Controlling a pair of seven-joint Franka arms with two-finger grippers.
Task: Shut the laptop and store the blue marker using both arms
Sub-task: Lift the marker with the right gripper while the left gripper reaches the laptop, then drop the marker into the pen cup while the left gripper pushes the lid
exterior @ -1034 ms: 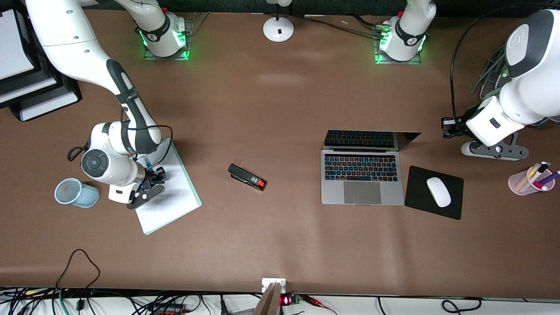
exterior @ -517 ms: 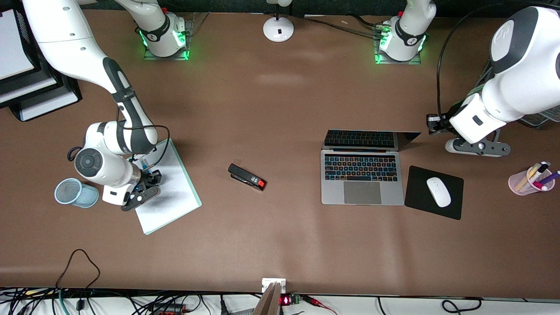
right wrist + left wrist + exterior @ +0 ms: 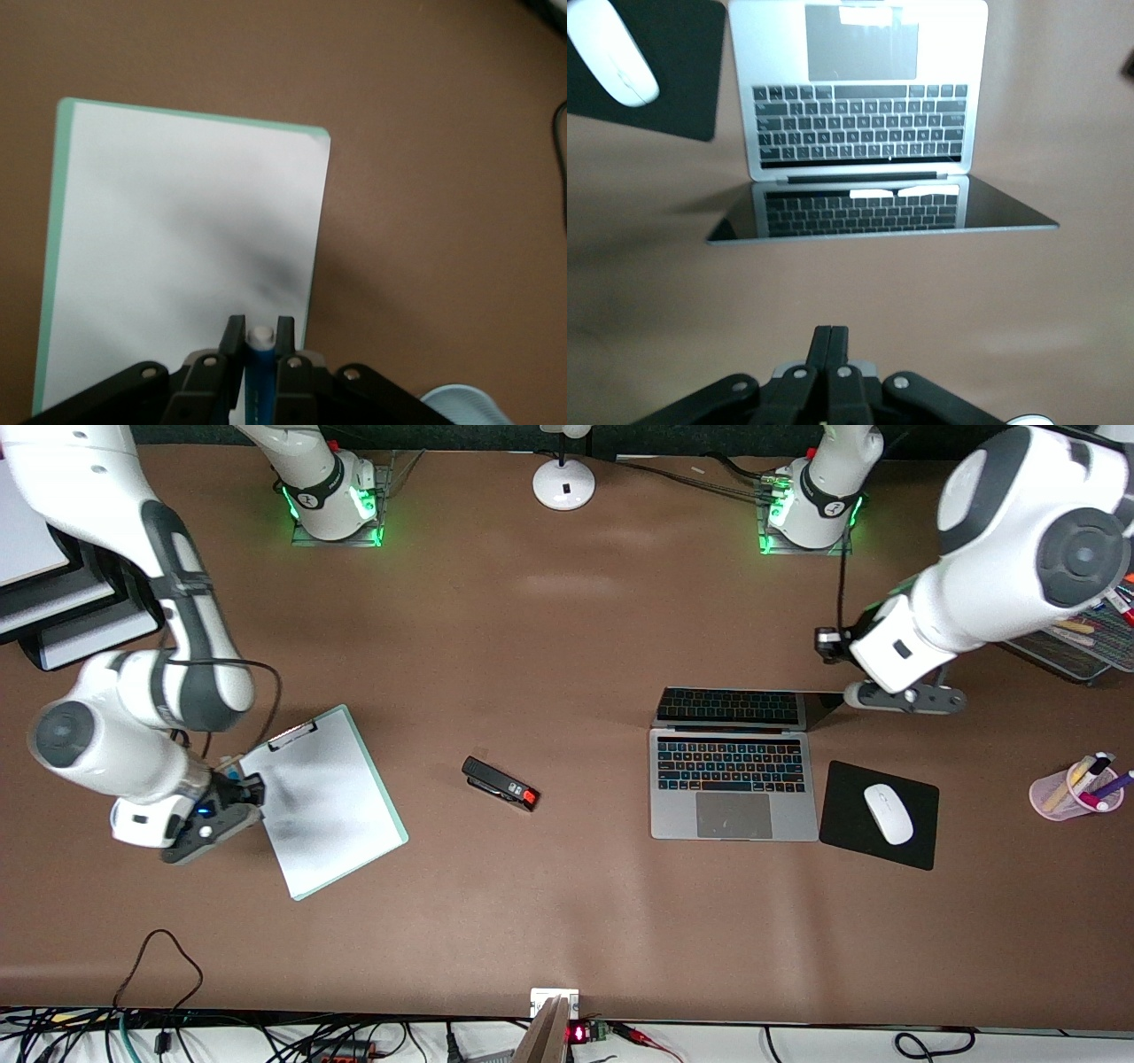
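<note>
Both steps begun, neither done. At four o'clock from table centre in the front view: laptop (image 3: 733, 779), open, screen up. At its one o'clock, above the lid's corner: left gripper (image 3: 904, 698), fingers pressed together, empty; needs next to reach the lid's top edge and press it down. At nine o'clock, beside the clipboard (image 3: 323, 797): right gripper (image 3: 205, 833), clamped on the blue marker (image 3: 259, 376), pale end out; calls next for a carry, probably to the blue cup (image 3: 465, 405).

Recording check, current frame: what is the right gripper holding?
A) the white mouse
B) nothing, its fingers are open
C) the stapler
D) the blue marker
D: in the right wrist view the right gripper is shut on the blue marker, whose pale end shows between the fingers, at the clipboard's edge.
</note>
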